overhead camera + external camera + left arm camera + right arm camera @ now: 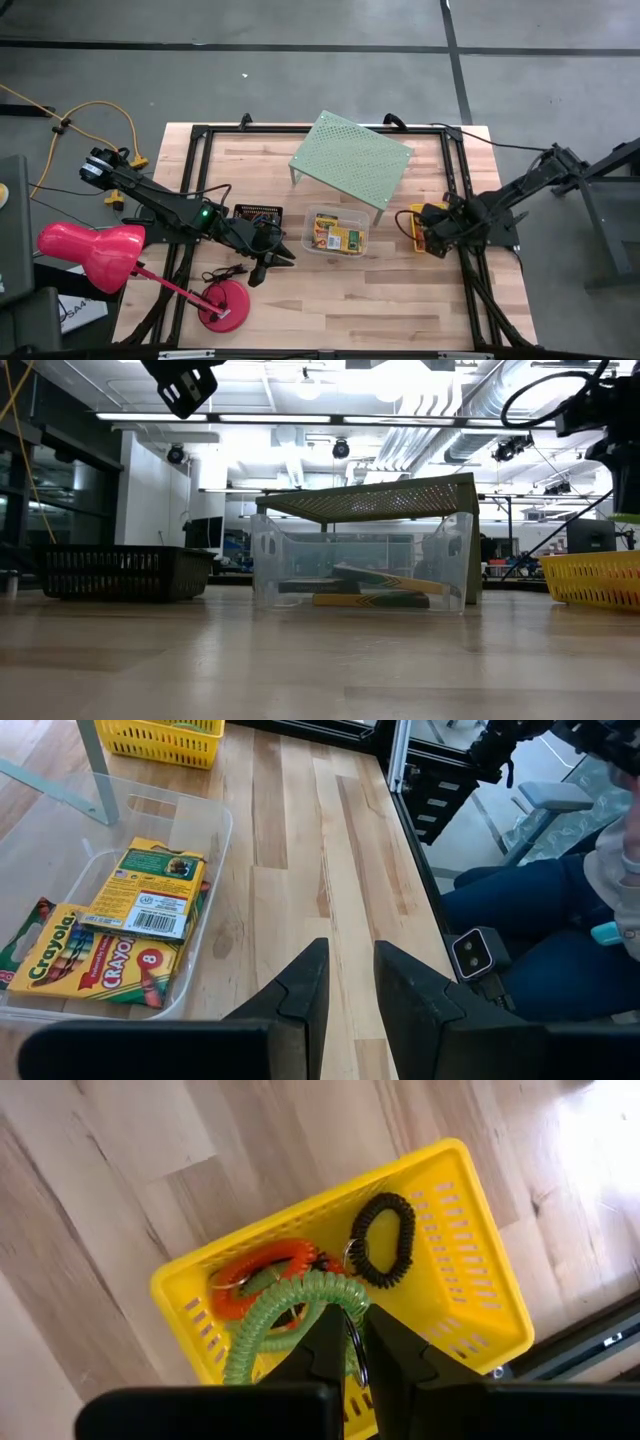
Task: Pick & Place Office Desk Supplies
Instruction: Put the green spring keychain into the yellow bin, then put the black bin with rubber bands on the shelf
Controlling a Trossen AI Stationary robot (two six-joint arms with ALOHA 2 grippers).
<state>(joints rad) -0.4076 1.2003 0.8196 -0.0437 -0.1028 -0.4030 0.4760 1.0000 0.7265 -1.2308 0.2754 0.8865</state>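
Right fingers (355,1342) pinched on your green coil ring (290,1302) above yellow basket (480,1270) | left fingers (350,995) part-open, empty, near clear tub (215,830)

Both arms are dark, jointed and slim, trailing black cables. The left arm (165,208) carries a small green light. Each gripper's fingers (300,995) are matte black wedges.

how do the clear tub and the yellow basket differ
The clear tub has see-through solid walls; the yellow basket is opaque with slotted walls. The tub holds crayon boxes; the basket holds coiled rings. Both are open-topped, resting on the wooden table.
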